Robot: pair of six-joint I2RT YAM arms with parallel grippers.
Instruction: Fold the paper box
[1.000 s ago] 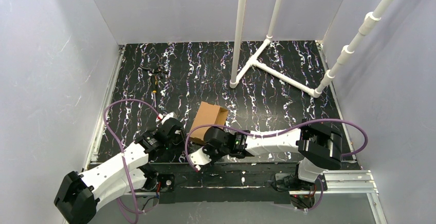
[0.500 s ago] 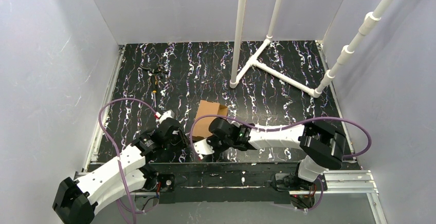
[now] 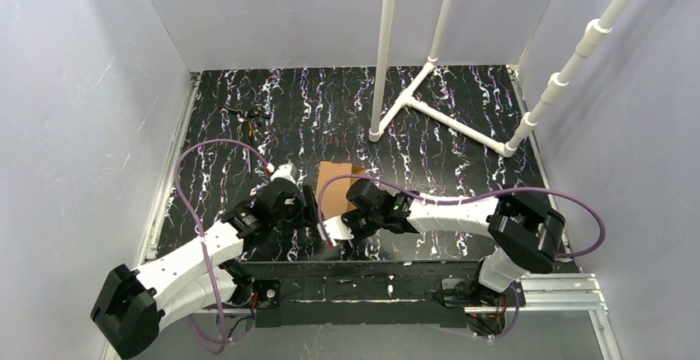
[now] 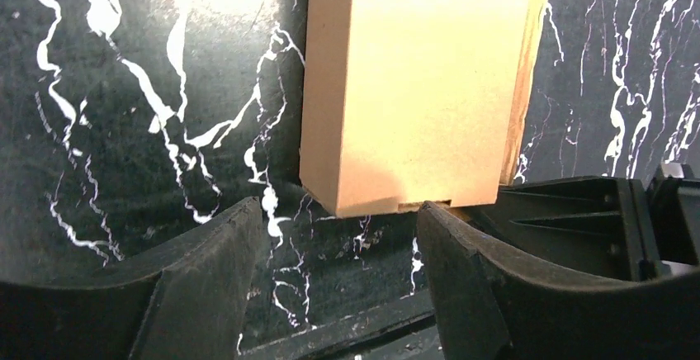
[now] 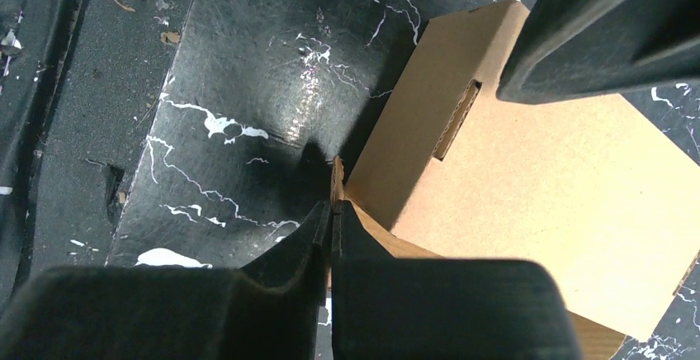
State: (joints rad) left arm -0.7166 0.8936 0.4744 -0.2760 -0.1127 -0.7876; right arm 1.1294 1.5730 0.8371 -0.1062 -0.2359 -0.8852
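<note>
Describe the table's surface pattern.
The table is black with white marble-like veining; clearest in the left wrist view.

Top view barely showed the box [image 3: 333,177], since the right arm sat over its near half. On the left wrist cam the box ran off the top edge, the left gripper [image 4: 337,220] got its fingers chopped by the bottom edge, and a black part [image 4: 578,228] at the right ran out of frame. On the right wrist cam the box went off the right and bottom edges, a black shape [image 5: 611,30] covered its far corner, and a flap edge vanished inside the right gripper [image 5: 333,220]. The small bits [image 3: 248,113] at the far left were too tiny to identify.
</note>
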